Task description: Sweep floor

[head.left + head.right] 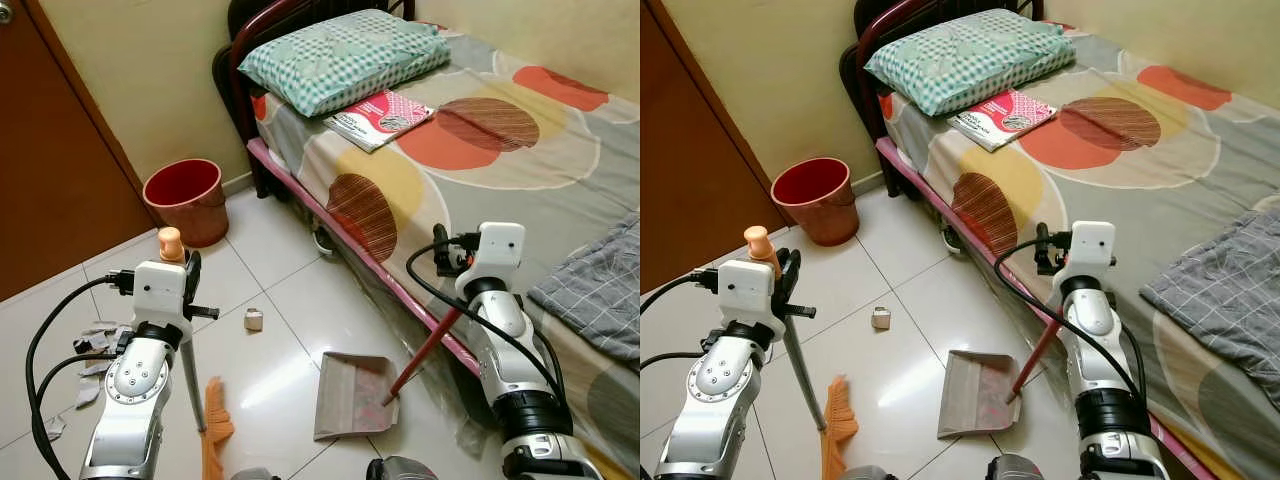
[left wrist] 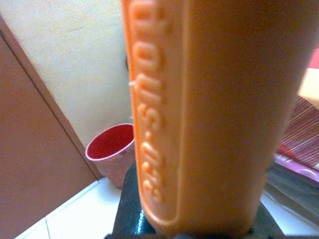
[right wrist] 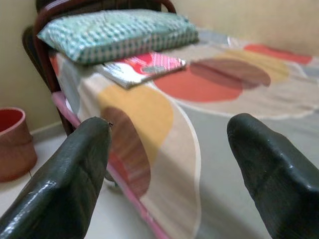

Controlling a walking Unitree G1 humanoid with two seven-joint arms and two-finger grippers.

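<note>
Around the orange grip of the broom, my left gripper was clamped tight; the wrist camera had raised lettering on that grip right against its lens. From the grip, the grey shaft ran down to orange bristles resting on the white tile floor, low between my 2 arms.

On the right wrist camera, the 2 fingers stood wide apart with mostly the bed beyond them. My right gripper hung beside the bed edge, above the red handle of the dustpan. From the head cameras I could not tell whether it touched that handle. The grey pan lay flat on the tiles, just right of the bristles.

1 small scrap sat on the floor ahead of the pan, apart from both tools. Crumpled bits of litter lay by my left arm.

Farther out, a red bin stood against the wall beside the brown door. On the bed lay a checked pillow, a red magazine touching it, and a grey cloth.
</note>
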